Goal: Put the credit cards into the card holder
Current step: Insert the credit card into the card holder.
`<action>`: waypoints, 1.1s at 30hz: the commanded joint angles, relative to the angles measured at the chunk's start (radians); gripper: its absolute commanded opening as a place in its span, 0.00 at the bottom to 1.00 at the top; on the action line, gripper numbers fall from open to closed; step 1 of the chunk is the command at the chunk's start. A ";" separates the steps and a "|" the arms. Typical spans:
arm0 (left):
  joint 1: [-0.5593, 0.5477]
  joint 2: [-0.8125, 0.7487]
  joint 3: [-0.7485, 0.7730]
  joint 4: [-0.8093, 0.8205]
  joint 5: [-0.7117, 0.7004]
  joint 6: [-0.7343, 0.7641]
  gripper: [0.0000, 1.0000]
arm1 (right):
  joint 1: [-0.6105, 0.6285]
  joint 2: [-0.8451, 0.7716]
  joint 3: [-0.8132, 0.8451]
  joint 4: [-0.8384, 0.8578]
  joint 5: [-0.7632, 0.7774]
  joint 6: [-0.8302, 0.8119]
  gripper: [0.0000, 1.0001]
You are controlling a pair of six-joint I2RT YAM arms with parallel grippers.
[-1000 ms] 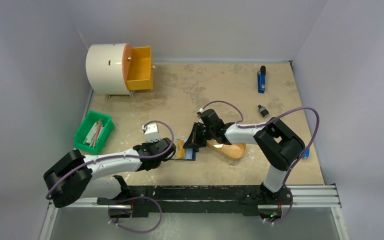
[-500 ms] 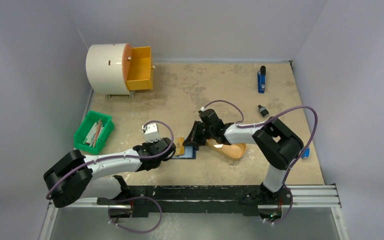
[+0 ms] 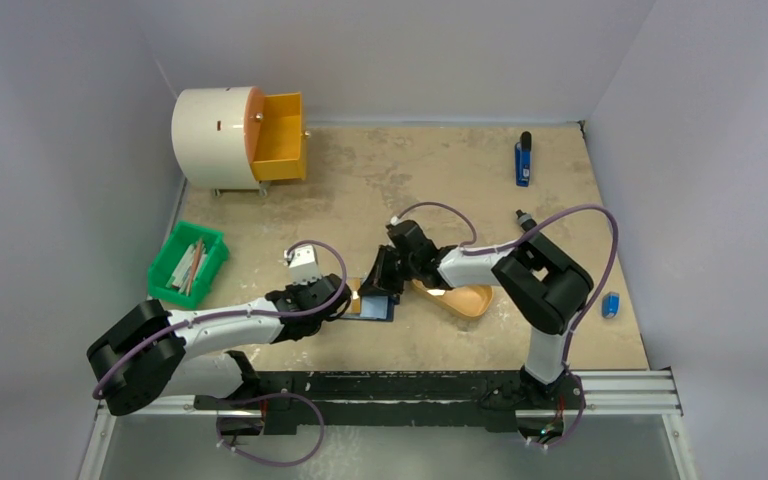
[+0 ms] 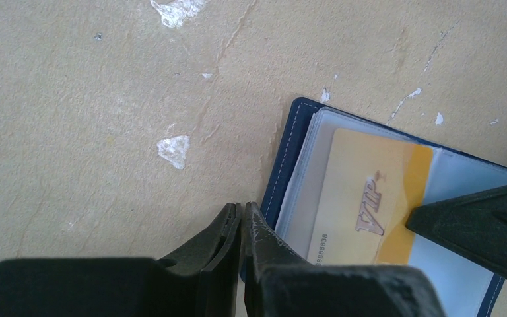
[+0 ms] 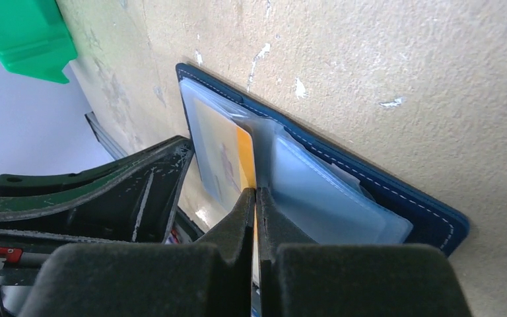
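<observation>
- The credit card (image 4: 363, 191), pale gold shading to orange at one end with "VIP" printed on it, lay part-way inside a clear pocket, its orange end not yet under the plastic.
- The card holder (image 4: 282, 165) lay open and flat on the tabletop (image 4: 105, 99), navy with white stitching and pale blue sleeves inside. It sat near the middle, just beside the orange tray (image 3: 460, 298).
- My right fingers (image 5: 256, 197) were shut tight, tips set against the card's orange end. I could not tell whether they nipped a sliver of it.
- My left fingers (image 4: 243, 212) were closed on the holder's outer edge.
- To do this step well, I judged I should push the card along its length, low and flat, so it slid under the plastic rather than buckling.
- The left tips needed to brace that edge, or the whole holder would likely skate across the tabletop.
</observation>
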 commanded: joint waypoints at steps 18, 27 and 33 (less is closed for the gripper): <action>0.003 -0.003 -0.013 0.032 0.039 -0.021 0.05 | 0.027 0.000 0.089 -0.070 -0.077 -0.026 0.27; 0.003 -0.029 0.005 -0.010 0.012 -0.021 0.05 | 0.027 -0.057 0.117 -0.199 -0.006 -0.096 0.55; 0.003 -0.070 0.015 -0.038 -0.014 -0.019 0.06 | 0.027 -0.169 0.192 -0.422 0.141 -0.224 0.69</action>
